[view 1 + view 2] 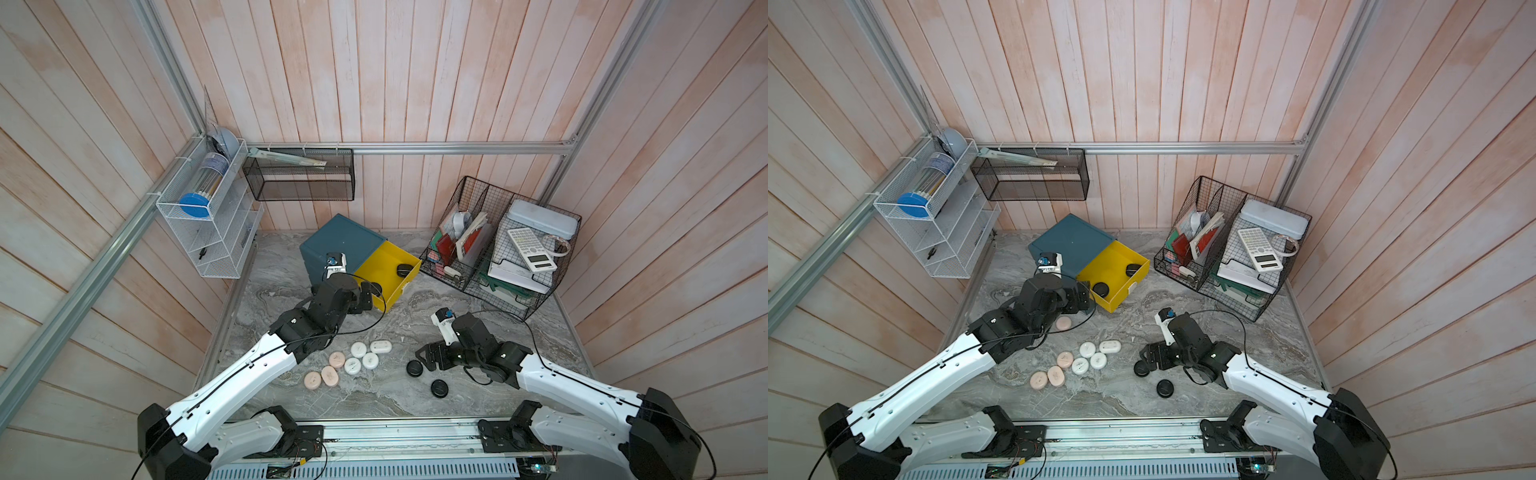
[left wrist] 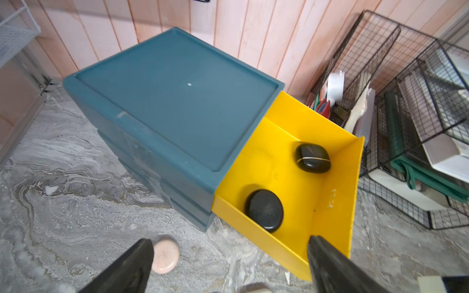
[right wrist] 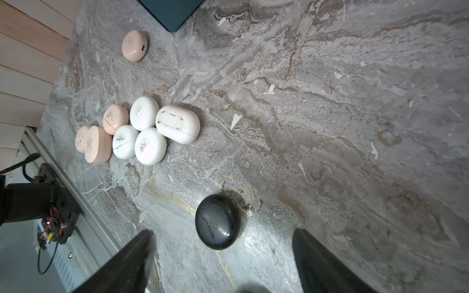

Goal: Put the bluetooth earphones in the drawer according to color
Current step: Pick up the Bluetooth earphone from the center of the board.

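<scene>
The teal drawer cabinet (image 1: 340,239) stands at the back with its yellow drawer (image 1: 409,266) pulled out. Two black earphone cases (image 2: 313,158) (image 2: 265,210) lie inside it. My left gripper (image 2: 229,242) hangs open and empty by the drawer's near side wall. A black case (image 3: 217,221) lies on the table just ahead of my open right gripper (image 3: 222,233), touching neither finger. Another black case (image 1: 439,388) lies nearer the front. Several white cases (image 1: 361,357) and pink cases (image 1: 329,375) cluster mid-table. One pink case (image 2: 165,256) lies alone under the left arm.
A black wire basket (image 1: 528,307) with a calculator and papers stands at the back right. A white wire shelf (image 1: 208,216) and a black mesh wall basket (image 1: 299,178) hang at the back left. A metal rail (image 1: 395,436) runs along the front edge.
</scene>
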